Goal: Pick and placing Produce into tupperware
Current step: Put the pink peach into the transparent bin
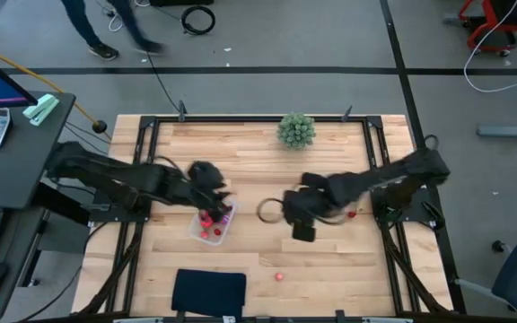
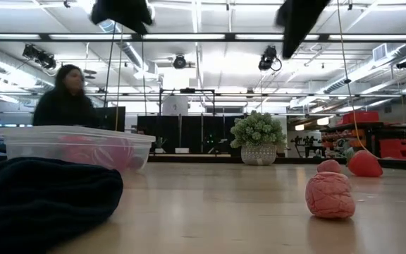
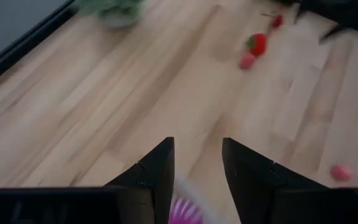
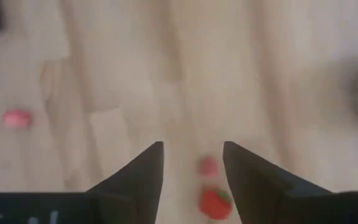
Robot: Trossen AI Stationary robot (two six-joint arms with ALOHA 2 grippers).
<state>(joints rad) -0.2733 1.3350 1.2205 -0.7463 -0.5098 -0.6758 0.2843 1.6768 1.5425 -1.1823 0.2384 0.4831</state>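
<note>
The clear tupperware (image 1: 196, 230) stands left of the table's middle, with red and pink produce inside; the low view shows it (image 2: 20, 144) at the left. My left gripper (image 1: 215, 199) hovers open well above its far end. A purple-pink piece (image 3: 185, 213) shows down through the gap between the fingers. My right gripper (image 1: 302, 228) hangs open, pointing down, well above the table's middle. Below it on the wood lie a red strawberry (image 4: 215, 203) and a small pink piece (image 4: 208, 166). A bumpy pink piece (image 2: 330, 195) lies near the front edge.
A green bushy plant (image 1: 296, 130) stands at the far edge. A black pad (image 1: 209, 292) lies at the near edge, left of the pink piece (image 1: 279, 276). Bare wood lies between the two grippers. A person (image 2: 65, 99) walks beyond the table.
</note>
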